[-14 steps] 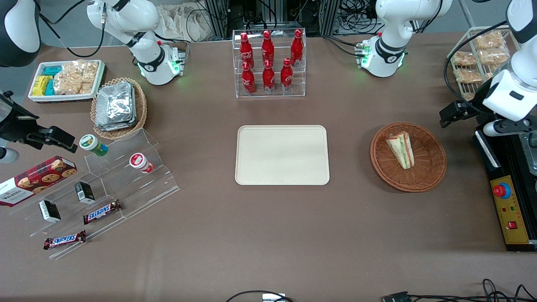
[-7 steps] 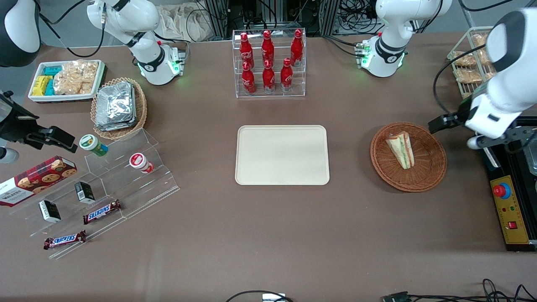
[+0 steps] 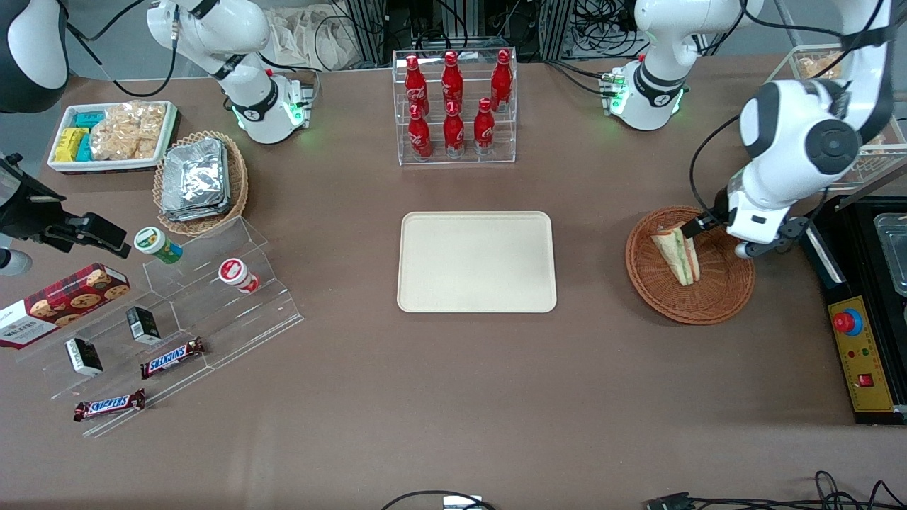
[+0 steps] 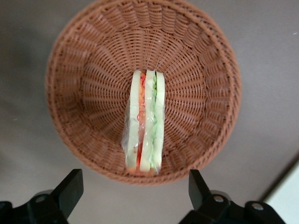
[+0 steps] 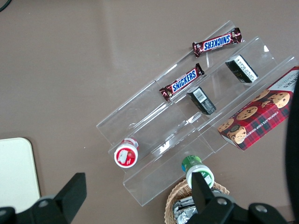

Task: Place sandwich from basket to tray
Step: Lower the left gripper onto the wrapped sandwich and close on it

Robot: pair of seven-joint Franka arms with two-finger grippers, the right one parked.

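one sandwich (image 4: 145,122) in one basket (image 4: 84,84); hand (image 4: 133,189) spread wide above; one tray (image 3: 476,261).

Open gripper (image 4: 135,186) above the basket (image 3: 716,301)
Bare table lies between basket and tray (image 3: 476,261); the sandwich (image 3: 677,252) lies alone in the basket.

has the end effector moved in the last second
Yes. The end effector, fingers open, has swung in from the working arm's end of the table to hover above the basket and sandwich.
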